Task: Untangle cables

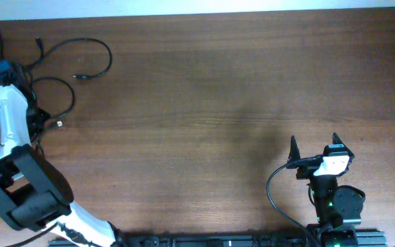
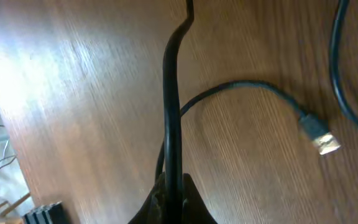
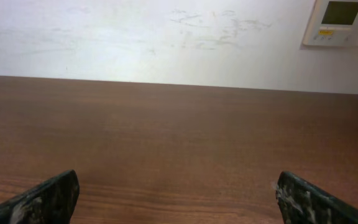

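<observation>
Our left claw [image 2: 173,190] is pinched shut on one thin black cable [image 2: 171,106], which runs straight up out of its fingertips in the wrist view. A second cable [image 2: 247,84] curves out from behind the held one and ends in a metal-tipped plug [image 2: 319,135] lying flat on the worktop [image 2: 73,93]. A third cable [image 2: 337,68] passes near the plug at the right edge. From overhead we see the cables [image 1: 108,58] looping and curling at the far left corner of the worktop, beside the left arm [image 1: 9,116]. Our right claw [image 3: 178,186] sits well apart from them at the near right. Its fingers [image 3: 48,199] are spread wide with nothing between them, and it faces the worktop and a pale wall [image 3: 166,37].
</observation>
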